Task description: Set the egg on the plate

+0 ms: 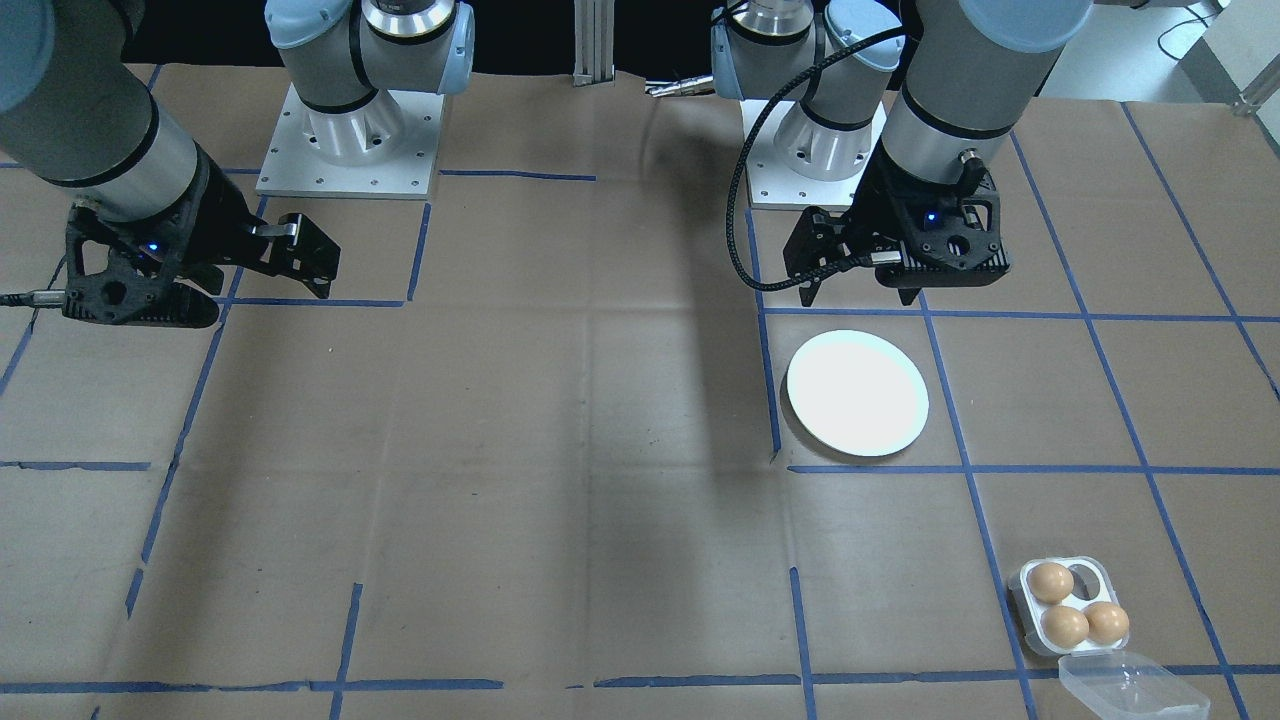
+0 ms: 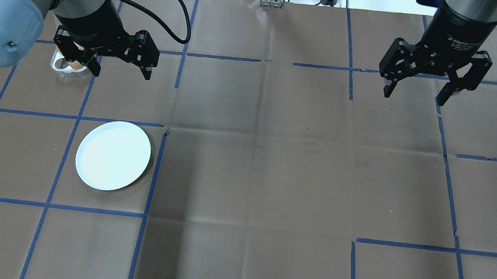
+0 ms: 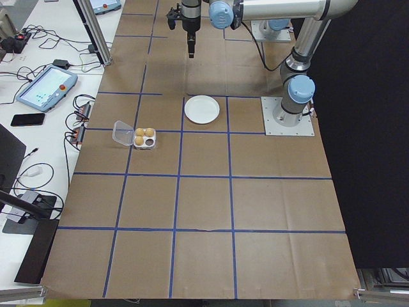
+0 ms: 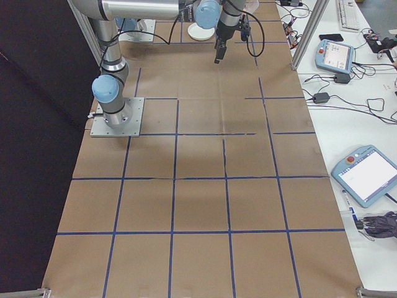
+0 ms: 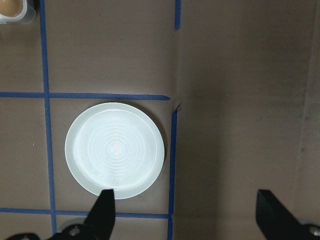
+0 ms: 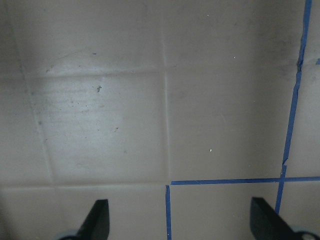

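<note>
the fingers of the left black two-finger gripper stand wide apart and hold nothing; in the left wrist view both fingertips frame bare paper at the lower edge of the round shallow white plate, the gripper hanging above the table. taken left to right in the overhead view: the small square white four-hole egg tray lies at the far left, mostly hidden behind the left gripper, on the operators' side of it; the plate sits nearer the robot base, a little to the right; the right black two-finger gripper hangs well apart at the far right, its fingers likewise spread over bare brown paper and empty. the front-facing view shows three brown eggs seated in the tray, one hole vacant, with a clear plastic lid just beside it. judgement: the left arm is plainly the nearer; the eggs lie beyond the plate from its fingers. the plate bears no egg; the pick is not yet begun.
</note>
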Robot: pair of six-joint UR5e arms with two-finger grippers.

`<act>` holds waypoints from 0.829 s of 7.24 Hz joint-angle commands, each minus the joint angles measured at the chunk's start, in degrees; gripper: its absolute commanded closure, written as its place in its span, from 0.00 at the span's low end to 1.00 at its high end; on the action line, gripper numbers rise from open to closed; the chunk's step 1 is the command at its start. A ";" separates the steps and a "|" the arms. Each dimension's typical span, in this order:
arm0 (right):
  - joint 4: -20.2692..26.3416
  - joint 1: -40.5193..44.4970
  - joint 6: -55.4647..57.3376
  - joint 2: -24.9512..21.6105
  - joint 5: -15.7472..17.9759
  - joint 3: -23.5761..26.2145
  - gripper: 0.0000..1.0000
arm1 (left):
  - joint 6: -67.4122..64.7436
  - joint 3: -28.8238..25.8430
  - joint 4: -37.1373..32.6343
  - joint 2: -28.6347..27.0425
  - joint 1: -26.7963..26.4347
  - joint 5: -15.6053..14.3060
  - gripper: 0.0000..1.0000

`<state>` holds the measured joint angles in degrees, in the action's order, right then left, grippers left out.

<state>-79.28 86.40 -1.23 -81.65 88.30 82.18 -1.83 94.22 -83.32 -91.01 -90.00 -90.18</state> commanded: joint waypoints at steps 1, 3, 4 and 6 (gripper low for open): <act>0.00 0.00 0.00 0.00 -0.05 0.00 0.00 | -0.01 0.00 0.00 0.13 0.00 0.00 0.00; 0.00 0.00 0.00 0.00 0.03 0.00 0.00 | -0.01 -0.09 0.00 0.05 0.00 0.00 0.00; 0.00 0.00 0.00 0.00 -0.05 0.00 0.00 | -0.19 -0.09 -0.09 -0.22 0.00 -0.09 0.00; 0.00 0.00 0.00 0.09 0.03 0.00 0.00 | -0.28 -0.09 -0.18 -0.66 0.35 -0.44 0.00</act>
<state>-79.28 86.40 -1.23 -81.63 88.27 82.18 -2.06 94.17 -83.42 -91.41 -89.87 -90.42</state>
